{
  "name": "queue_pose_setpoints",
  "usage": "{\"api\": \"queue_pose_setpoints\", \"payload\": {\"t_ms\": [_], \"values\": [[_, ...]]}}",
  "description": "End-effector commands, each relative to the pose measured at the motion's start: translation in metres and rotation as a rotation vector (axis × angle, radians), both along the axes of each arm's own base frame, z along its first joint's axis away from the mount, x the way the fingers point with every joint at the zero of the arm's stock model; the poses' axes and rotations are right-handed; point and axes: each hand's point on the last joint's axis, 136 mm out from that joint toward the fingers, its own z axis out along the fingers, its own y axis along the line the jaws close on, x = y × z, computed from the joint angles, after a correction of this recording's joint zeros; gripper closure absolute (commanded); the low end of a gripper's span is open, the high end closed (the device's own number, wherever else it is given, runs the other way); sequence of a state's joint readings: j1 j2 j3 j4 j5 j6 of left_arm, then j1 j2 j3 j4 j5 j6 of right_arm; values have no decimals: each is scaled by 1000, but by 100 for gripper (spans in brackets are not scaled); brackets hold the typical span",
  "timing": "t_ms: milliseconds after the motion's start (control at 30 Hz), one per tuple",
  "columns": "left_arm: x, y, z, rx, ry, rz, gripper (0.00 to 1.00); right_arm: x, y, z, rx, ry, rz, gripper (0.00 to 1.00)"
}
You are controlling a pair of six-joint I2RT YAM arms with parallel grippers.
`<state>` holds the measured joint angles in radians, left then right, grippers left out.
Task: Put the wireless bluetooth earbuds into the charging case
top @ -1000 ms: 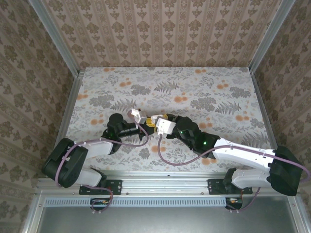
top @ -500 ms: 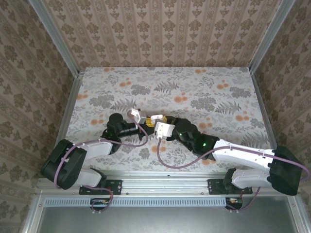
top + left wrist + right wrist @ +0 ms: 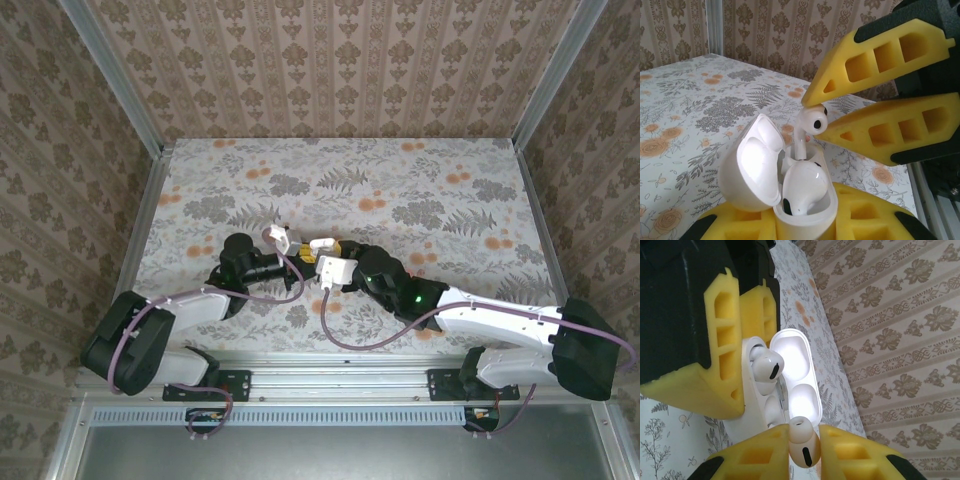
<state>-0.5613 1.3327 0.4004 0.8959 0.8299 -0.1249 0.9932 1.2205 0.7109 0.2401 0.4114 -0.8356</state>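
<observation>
2 white earbuds sit at the middle of the left wrist view. 1 earbud rests in the open charging case, its rounded head up and a dark oval mesh facing the lower left. The other earbud stands just above it, long axis close to upright, head at the top and stem pointing down into the case's free socket. Both are glossy white with small dark vents. The case is a smooth white pebble, and its hinged lid is swung open to the left.

The right gripper pinches the raised earbud's head between narrow yellow foam fingers. The left gripper clamps the case body from both sides at the bottom of the frame.

In the top view the 2 arms meet just below the centre, over a table covered in pale cloth printed with grey ferns and orange flowers. Beige striped damask wallpaper lines the 3 walls, which are edged by aluminium rails.
</observation>
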Motion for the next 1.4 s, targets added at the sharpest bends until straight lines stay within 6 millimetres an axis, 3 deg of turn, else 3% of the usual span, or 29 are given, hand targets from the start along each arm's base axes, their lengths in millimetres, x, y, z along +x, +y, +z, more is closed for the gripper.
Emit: {"api": "queue_pose_setpoints", "payload": {"t_ms": [0,233,633,1367], "values": [[2,-2,23,-21,-100,-3,90,1,-7,-13,-83,-14,-22,81],[0,-3,21,-4,-112,-3,90,2,-8,-12,-103,-25,-21,81],[-1,-3,21,1,-121,4,90,-12,12,-13,-56,26,63,80],[-3,-5,22,-3,-124,-4,90,-14,14,-5,13,50,62,69]]}}
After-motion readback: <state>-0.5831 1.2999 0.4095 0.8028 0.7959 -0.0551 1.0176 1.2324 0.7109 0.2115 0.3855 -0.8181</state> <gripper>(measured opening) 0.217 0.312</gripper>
